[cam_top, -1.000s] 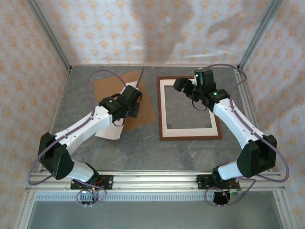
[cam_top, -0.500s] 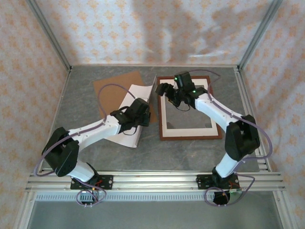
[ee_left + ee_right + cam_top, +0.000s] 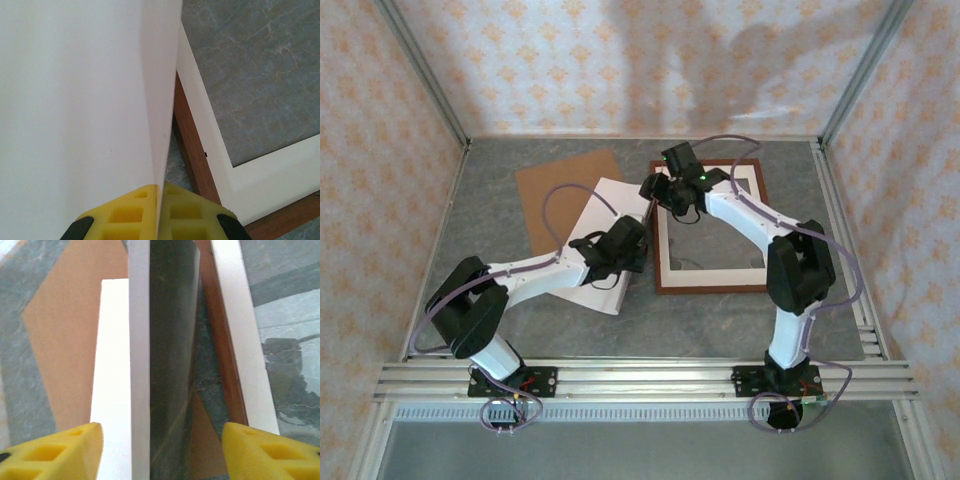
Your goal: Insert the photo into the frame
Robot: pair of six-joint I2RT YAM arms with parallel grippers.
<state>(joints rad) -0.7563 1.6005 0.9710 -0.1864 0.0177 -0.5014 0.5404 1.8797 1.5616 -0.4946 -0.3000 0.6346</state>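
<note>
The photo (image 3: pixel 601 215) stands tilted on edge just left of the frame (image 3: pixel 710 286), its white back up. My left gripper (image 3: pixel 632 246) is shut on its near right edge. In the left wrist view the yellow fingers (image 3: pixel 125 215) pinch the sheet (image 3: pixel 75 100), with the frame's brown rail (image 3: pixel 192 145) beside it. My right gripper (image 3: pixel 657 190) sits at the photo's far corner, open. Its two yellow fingers (image 3: pixel 55 452) straddle the sheet without touching it. Between them show the white back (image 3: pixel 112 365) and the dark glossy face (image 3: pixel 170 340).
A white mat (image 3: pixel 665 262) lies inside the frame, also in the wrist views (image 3: pixel 215 150) (image 3: pixel 232 315). A brown cardboard backing (image 3: pixel 555 185) lies on the grey table behind the photo. Patterned walls and metal posts (image 3: pixel 425 85) close in the workspace.
My left arm has carried the photo to the right, up to the frame's left rail. My right gripper has swung left across the frame to the photo's far corner, and its jaws have narrowed.
</note>
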